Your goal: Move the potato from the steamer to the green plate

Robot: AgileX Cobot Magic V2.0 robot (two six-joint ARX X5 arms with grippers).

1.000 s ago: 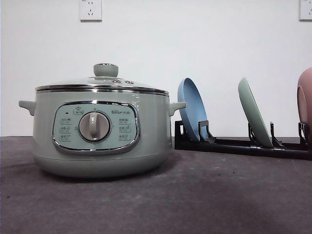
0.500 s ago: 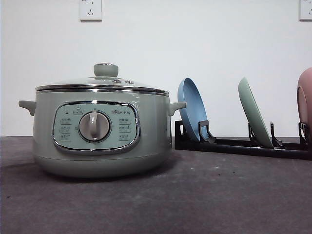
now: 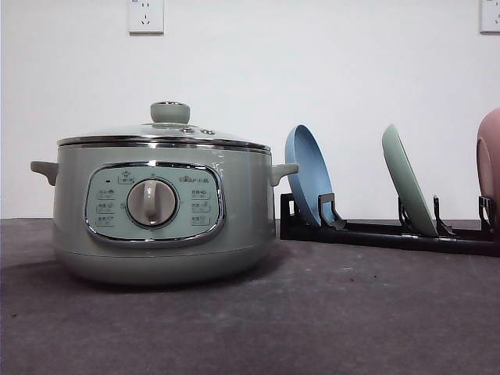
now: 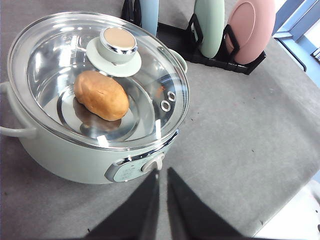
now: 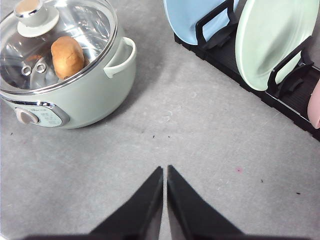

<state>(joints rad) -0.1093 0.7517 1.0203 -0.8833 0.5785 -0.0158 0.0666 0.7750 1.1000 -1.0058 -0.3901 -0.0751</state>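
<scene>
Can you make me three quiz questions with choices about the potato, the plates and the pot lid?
1. Where is the potato?
A. inside the pot
B. on the green plate
C. on the table

2. How many plates stand in the rack?
A. one
B. two
C. three

3. Is the lid on or off the pot?
A. leaning on the rack
B. on the pot
C. on the table

Answers:
1. A, the potato lies at the bottom of the pot, seen through the glass lid.
2. C, the blue plate, the green plate and the pink plate stand on edge in the rack.
3. B, the glass lid sits closed on the pot's rim, knob on top.
</scene>
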